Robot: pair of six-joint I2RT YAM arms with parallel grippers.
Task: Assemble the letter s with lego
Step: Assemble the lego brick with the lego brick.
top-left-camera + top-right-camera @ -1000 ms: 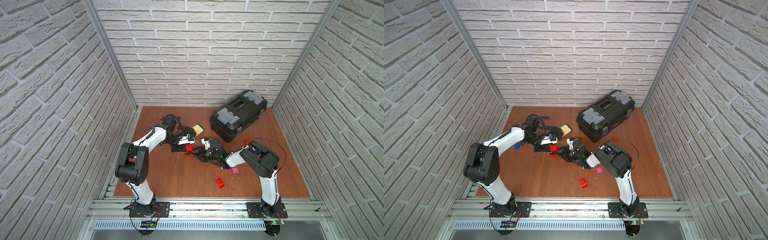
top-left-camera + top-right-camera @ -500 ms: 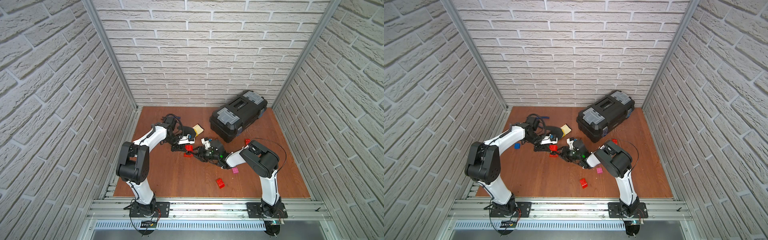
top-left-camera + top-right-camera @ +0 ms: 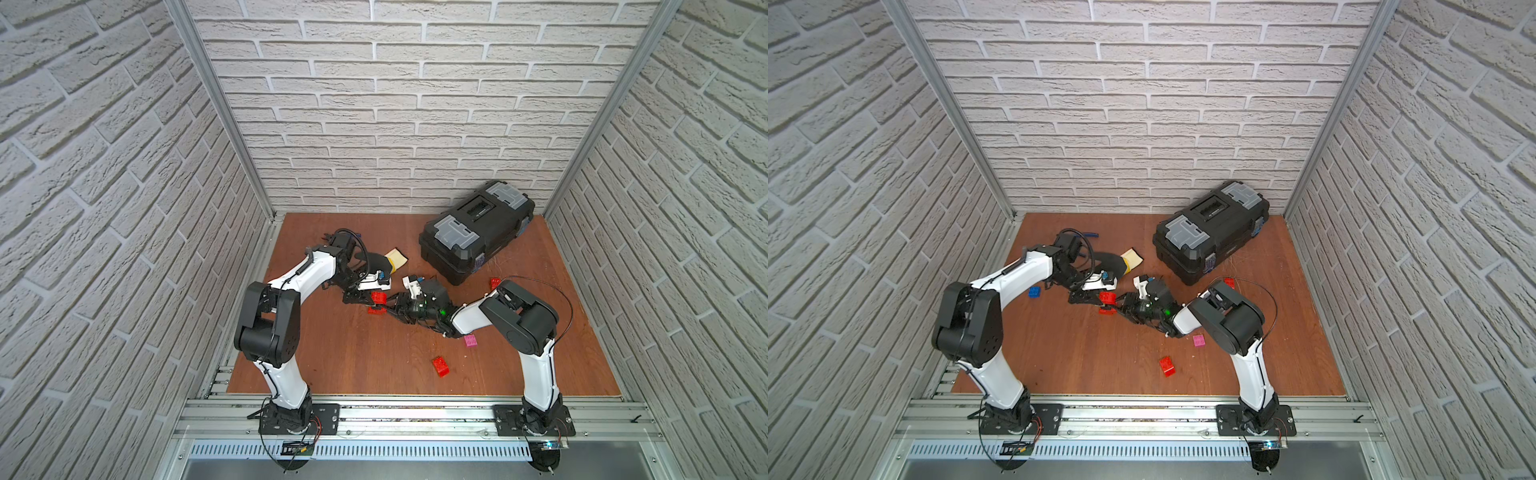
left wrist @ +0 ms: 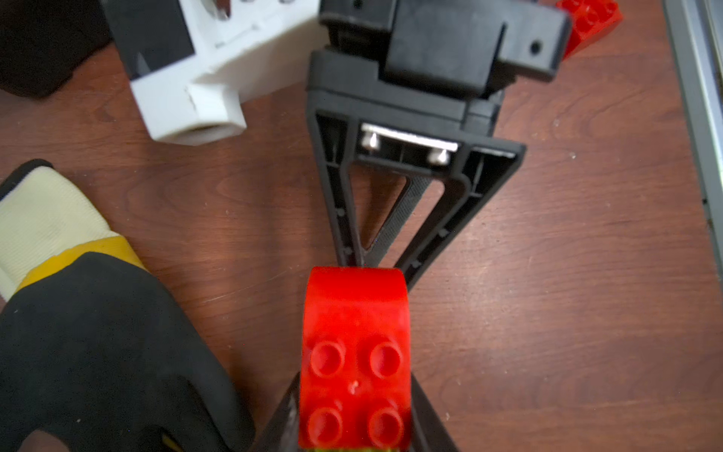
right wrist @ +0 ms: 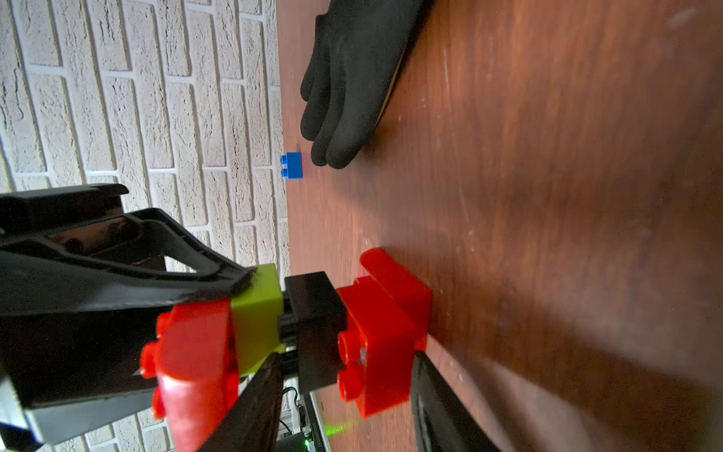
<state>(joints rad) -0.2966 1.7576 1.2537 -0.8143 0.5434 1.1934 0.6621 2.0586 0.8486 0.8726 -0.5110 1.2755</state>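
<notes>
Nothing is shifting since a second ago. From 9 o'clock, the left gripper (image 4: 354, 415) is clenching the lego stack (image 5: 313, 313) by its red-and-lime top. The right gripper (image 5: 344, 395) is straddling the black-and-red base, but whether it is gripping is unclear. The stack is standing upright near the middle of the table (image 3: 374, 365).

Close-up: chain of joined studded plastic bricks (image 5: 313, 325), red, lime green, black, red, last red end against brown wooden worktop (image 5: 547, 195); left hand (image 5: 211, 313) clamps red-and-green end; right hand (image 5: 344, 364) grips black and red bricks. Beyond: black work glove (image 5: 348, 78), small blue studded brick (image 5: 292, 166), white brick-pattern wall (image 5: 156, 98).
</notes>
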